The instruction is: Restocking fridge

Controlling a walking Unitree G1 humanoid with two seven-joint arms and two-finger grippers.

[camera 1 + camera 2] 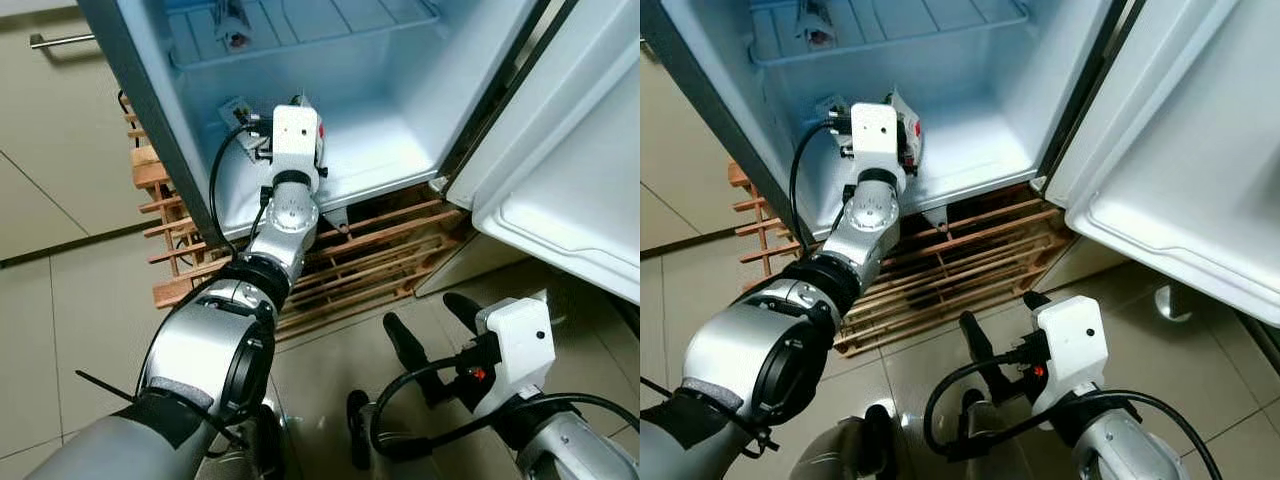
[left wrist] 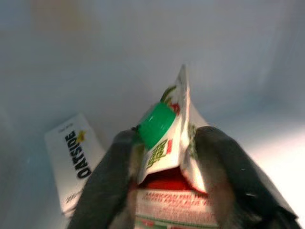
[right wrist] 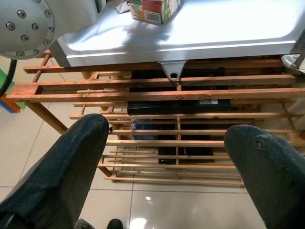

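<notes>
Pale tiles run under a wooden rack (image 1: 350, 265) that carries a small fridge (image 1: 400, 150), its door (image 1: 580, 180) swung wide to the robot's right. Inside, on the fridge floor toward its left wall, the left gripper (image 2: 164, 179) has its two black fingers (image 2: 102, 186) closed on a carton (image 2: 171, 157), one pad on each side just below the gabled top. The carton stands about upright, long axis vertical, with its green cap (image 2: 156, 125) on the sloped face and the ridge of the gable pointing up into the cavity. Just beside it, nearer the left wall, a white Oatside carton (image 2: 71, 164) sits apart from the gripped one. Above is a wire shelf (image 1: 300, 30) with something small on it, too blurred to name. The right gripper (image 3: 174, 157) hangs low before the rack, fingers spread wide and holding nothing. Judging from this, the carton is at or near its resting spot and release comes next. If the jaws open while the base is off the floor or tilted, the tall carton could topple, perhaps against the Oatside carton. Pulling the wrist back at an angle could drag the gable and tip it forward over the fridge lip.
</notes>
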